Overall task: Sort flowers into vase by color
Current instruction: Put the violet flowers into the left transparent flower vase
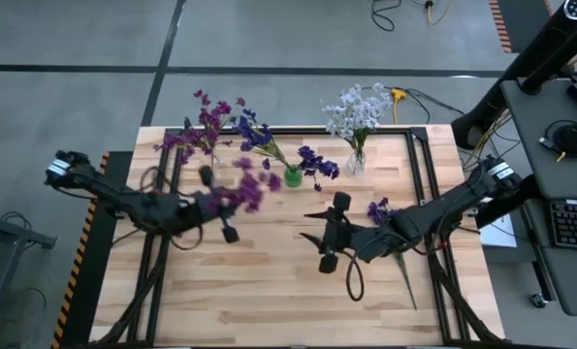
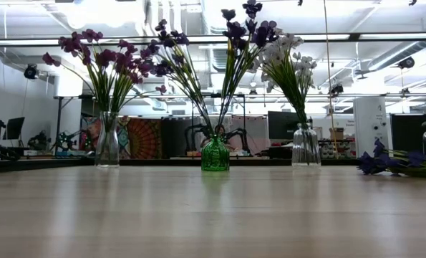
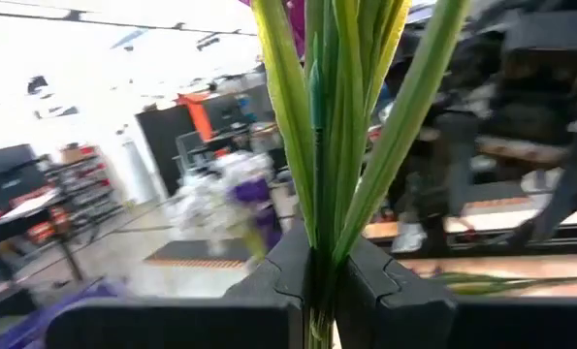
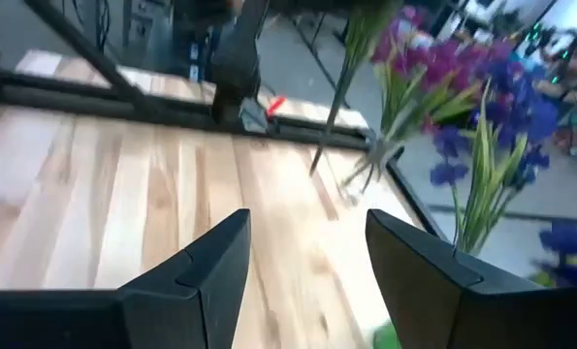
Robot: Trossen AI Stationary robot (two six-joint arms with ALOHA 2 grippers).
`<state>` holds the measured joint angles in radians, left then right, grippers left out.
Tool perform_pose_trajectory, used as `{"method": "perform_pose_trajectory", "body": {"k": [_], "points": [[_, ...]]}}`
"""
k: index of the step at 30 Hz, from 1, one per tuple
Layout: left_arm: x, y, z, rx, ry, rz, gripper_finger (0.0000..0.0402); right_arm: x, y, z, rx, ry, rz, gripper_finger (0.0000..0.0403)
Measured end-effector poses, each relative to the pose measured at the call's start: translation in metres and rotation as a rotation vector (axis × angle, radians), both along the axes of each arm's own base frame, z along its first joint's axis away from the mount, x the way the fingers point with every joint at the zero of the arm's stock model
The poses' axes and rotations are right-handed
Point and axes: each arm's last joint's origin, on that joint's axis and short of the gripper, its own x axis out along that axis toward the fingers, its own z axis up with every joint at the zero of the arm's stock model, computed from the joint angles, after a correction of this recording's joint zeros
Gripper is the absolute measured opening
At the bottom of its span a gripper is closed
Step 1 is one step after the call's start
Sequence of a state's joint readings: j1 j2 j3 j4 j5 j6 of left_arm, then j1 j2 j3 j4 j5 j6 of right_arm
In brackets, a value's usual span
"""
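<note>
Three vases stand in a row along the table's [image 1: 269, 301] upper edge: one [image 2: 107, 147] upper left, one [image 1: 292, 176] in the centre, one [image 1: 356, 163] to its right. A loose sprig [image 1: 397, 247] lies right of centre, beside the right gripper [image 1: 329, 233]. The left gripper [image 1: 217, 206] sits left of centre, holding a sprig [image 1: 244, 189].

No text, label, brand, number or sign that I can read in any view. Nothing lettered on the table, the vases, the stems between my fingers or my own arms. The room behind the table is too blurred and too far off to make out any writing.
</note>
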<state>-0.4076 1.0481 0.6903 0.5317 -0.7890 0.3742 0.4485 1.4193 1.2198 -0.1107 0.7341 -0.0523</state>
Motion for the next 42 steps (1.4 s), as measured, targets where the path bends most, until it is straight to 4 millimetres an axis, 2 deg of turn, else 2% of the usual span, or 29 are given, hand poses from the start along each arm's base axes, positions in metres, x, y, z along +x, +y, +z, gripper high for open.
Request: {"method": "perform_pose_trajectory", "body": {"k": [8, 11, 15, 21, 27, 37, 42], "points": [[-0.058, 0.028, -0.007, -0.018, -0.050, 0.186, 0.0008, -0.026, -0.012, -0.003, 0.112, 0.138, -0.082, 0.0199], [-0.072, 0.036, -0.005, -0.034, -0.052, 0.265, 0.0008, -0.038, -0.018, -0.004, 0.179, 0.184, -0.140, 0.0199], [-0.085, 0.042, -0.004, -0.036, -0.049, 0.280, 0.0008, -0.053, -0.024, -0.007, 0.268, 0.253, -0.212, 0.0199], [-0.094, 0.047, -0.005, -0.053, -0.038, 0.343, 0.0008, -0.063, -0.027, -0.012, 0.336, 0.314, -0.275, 0.0199], [-0.096, 0.048, -0.008, -0.134, -0.079, 0.381, 0.0008, -0.063, -0.027, -0.013, 0.346, 0.322, -0.267, 0.0199], [-0.086, 0.065, -0.031, -0.147, -0.111, 0.504, 0.0008, -0.061, -0.027, -0.013, 0.317, 0.312, -0.277, 0.0199], [-0.080, 0.079, -0.032, -0.104, -0.147, 0.498, 0.0008, -0.060, -0.027, -0.013, 0.319, 0.309, -0.277, 0.0199]]}}
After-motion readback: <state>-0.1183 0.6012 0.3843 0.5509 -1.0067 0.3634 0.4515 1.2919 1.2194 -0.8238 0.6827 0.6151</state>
